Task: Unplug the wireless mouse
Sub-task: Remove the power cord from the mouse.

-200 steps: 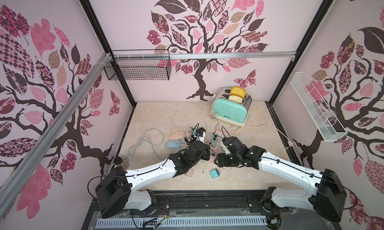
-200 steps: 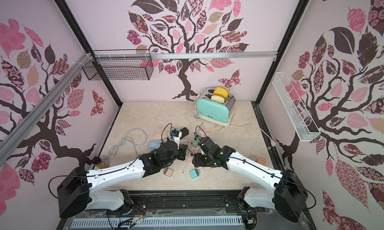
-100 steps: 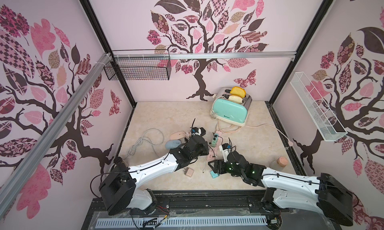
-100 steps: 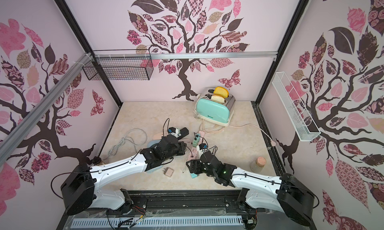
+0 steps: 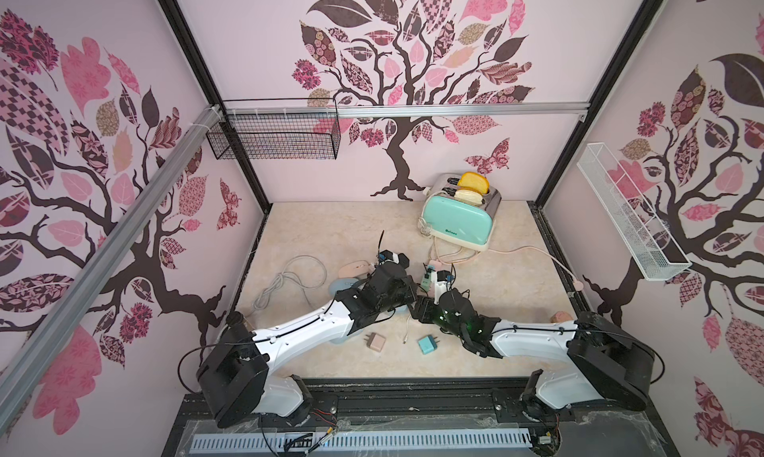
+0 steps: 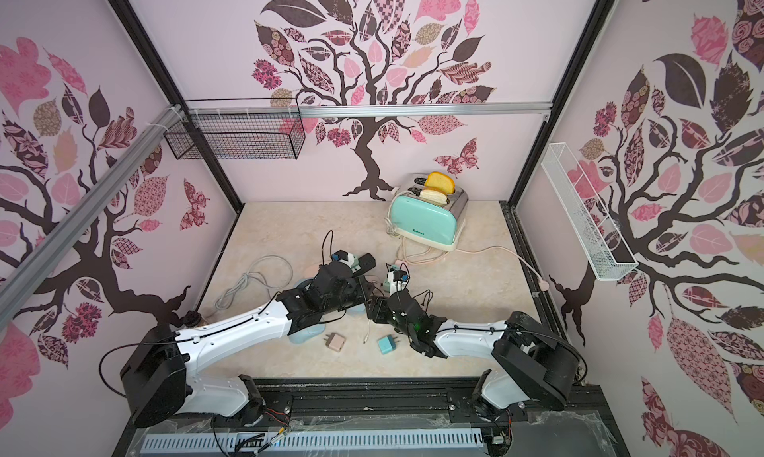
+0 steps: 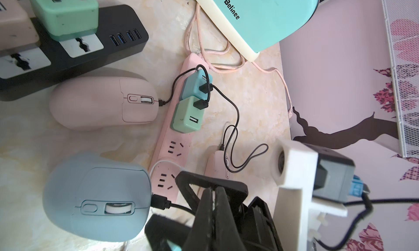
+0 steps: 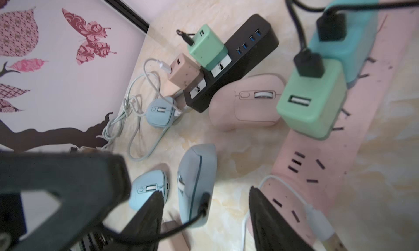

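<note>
A grey-blue wireless mouse (image 7: 97, 200) hangs tilted above the table beside the pink power strip (image 7: 172, 147), with a black cable plug (image 7: 158, 202) in its front. My left gripper (image 7: 214, 188) is shut just beside that plug. The cable runs behind its fingers, and I cannot tell whether it is pinched. My right gripper (image 8: 206, 193) is open, one finger on each side of the same mouse (image 8: 197, 170) and its plug (image 8: 204, 203), touching neither. In both top views the two wrists (image 5: 388, 289) (image 6: 407, 310) meet mid-table and hide this mouse.
A pink mouse (image 7: 104, 102) is cabled to a teal charger (image 7: 196, 84) on the pink strip. A black power strip (image 8: 238, 63) carries green and tan chargers. Two light-blue mice (image 8: 149, 190) (image 8: 161, 112), a coiled white cable (image 5: 285, 285), loose chargers (image 5: 375, 342) (image 5: 428, 345) and a toaster (image 5: 459, 219) are around.
My right arm has dropped low and its gripper has slid left up to the grey-blue mouse's plug, jaws narrowing a little. The left gripper has stayed shut, shifting only slightly.
</note>
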You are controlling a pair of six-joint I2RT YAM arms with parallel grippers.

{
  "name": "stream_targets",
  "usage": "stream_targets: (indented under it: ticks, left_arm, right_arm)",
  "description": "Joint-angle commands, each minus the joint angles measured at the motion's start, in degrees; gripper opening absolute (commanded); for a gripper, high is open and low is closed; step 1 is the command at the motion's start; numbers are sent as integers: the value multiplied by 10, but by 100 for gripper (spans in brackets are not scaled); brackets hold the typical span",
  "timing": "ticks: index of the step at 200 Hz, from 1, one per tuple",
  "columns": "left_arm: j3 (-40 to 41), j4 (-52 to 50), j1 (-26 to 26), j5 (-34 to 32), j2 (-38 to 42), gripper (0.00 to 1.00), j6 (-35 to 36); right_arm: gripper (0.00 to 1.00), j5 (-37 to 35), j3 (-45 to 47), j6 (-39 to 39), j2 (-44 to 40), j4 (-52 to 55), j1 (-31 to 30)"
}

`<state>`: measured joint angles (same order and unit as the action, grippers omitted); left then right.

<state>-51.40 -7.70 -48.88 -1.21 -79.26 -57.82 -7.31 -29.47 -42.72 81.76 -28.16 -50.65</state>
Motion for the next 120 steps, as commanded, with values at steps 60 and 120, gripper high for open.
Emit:
stream_targets:
  ticks: [60,120]
  left_arm:
    - [7,12,10,49,33,0,-42]
    - [27,46,11,87,45,0,-99]
  right_arm:
    - [31,21,-41,-1,45,-37,37]
    - [51,41,-33,82,28,-70,42]
